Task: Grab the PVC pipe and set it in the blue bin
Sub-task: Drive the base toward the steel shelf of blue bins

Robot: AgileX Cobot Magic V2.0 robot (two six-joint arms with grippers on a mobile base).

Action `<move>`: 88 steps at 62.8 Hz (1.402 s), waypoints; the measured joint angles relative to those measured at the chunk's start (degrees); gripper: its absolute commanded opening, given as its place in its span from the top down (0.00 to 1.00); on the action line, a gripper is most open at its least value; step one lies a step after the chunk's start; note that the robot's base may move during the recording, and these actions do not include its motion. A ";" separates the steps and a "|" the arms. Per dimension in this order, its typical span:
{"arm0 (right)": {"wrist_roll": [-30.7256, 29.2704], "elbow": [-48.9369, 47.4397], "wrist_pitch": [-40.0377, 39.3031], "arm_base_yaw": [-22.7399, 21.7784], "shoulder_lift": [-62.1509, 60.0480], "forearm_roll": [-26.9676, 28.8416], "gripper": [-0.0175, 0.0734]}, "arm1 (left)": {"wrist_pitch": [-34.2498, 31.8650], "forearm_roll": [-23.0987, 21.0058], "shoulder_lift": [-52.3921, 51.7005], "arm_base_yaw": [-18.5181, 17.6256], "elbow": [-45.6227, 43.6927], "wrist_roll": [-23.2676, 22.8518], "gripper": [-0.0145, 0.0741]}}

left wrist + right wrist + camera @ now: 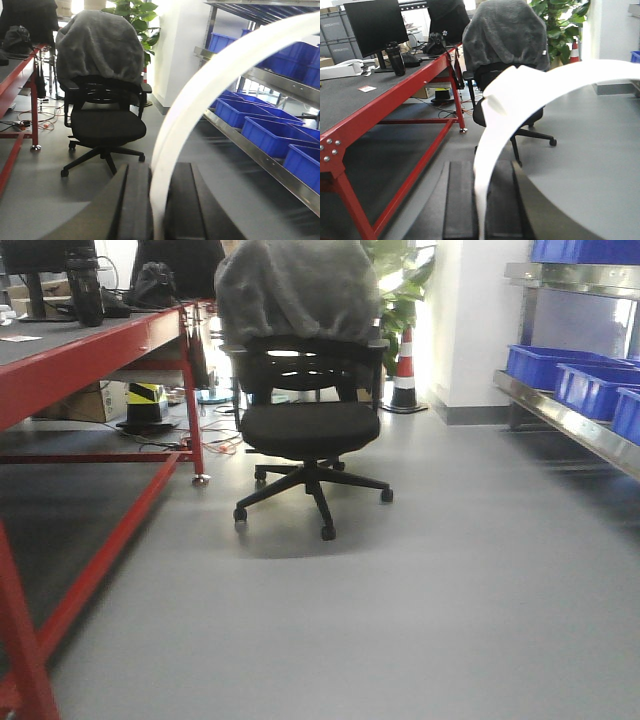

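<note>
White plastic curves up out of both wrist views. The right pincer [481, 210] is clamped on the PVC pipe [490, 150], a broad bent piece with a stepped tab partway up its arc. The left pincer [159, 207] grips a longer, smoother arc strip [200, 95] between its pads. Neither piece touches anything else.

The blue bins [265, 135] sit in a row on the steel shelf [260, 162] to the robot's right, well apart from the arms. An office chair [305, 430] stands ahead, and the red bench [395, 90] runs along the left.

The step in hand looks like carrying the pipe to a bin. It is probably best to turn toward the shelf and steer clear of the chair. The grip should stay firm, since the springy arc could twist, and the pipe should hang over a bin's opening before release, low enough not to bounce out.
</note>
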 measured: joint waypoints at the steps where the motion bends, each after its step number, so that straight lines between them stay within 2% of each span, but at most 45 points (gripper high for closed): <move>1: 0.00 0.00 0.00 0.00 0.00 0.00 0.99 | 0.00 0.00 0.00 0.00 0.00 0.00 0.96; 88: 0.00 0.00 -0.14 0.00 0.00 0.00 0.99 | 0.00 0.00 0.00 0.00 0.12 0.00 0.96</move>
